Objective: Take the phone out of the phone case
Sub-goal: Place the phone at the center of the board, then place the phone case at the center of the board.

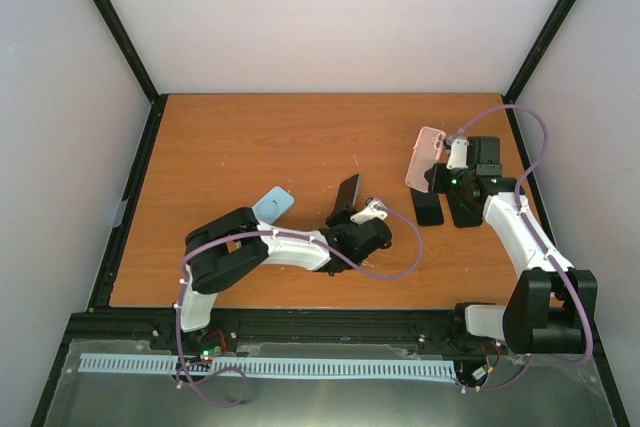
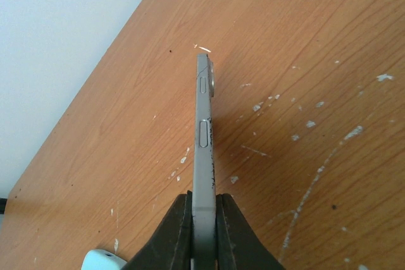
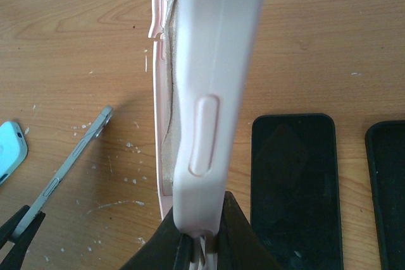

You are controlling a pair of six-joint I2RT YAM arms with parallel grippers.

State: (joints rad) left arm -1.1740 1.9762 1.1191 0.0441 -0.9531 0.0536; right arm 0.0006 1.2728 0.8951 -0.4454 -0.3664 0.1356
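My left gripper [image 1: 352, 215] is shut on the lower end of a grey phone [image 1: 347, 193] and holds it on edge above the table. In the left wrist view the phone [image 2: 204, 137] stands edge-on between the fingers of the left gripper [image 2: 204, 199]. My right gripper [image 1: 440, 173] is shut on the bottom of a pink phone case [image 1: 427, 155], held upright. In the right wrist view the case [image 3: 212, 86] shows its beige inner lining above the right gripper [image 3: 202, 216]. The grey phone [image 3: 69, 159] also shows there, at the left.
Two black phones [image 1: 428, 209] [image 1: 466, 209] lie flat under the right arm; the right wrist view shows them [image 3: 293, 188] [image 3: 389, 188] too. A light blue case-like item [image 1: 273, 203] lies by the left arm, also seen in the wrist views [image 2: 101, 260] [image 3: 9, 150].
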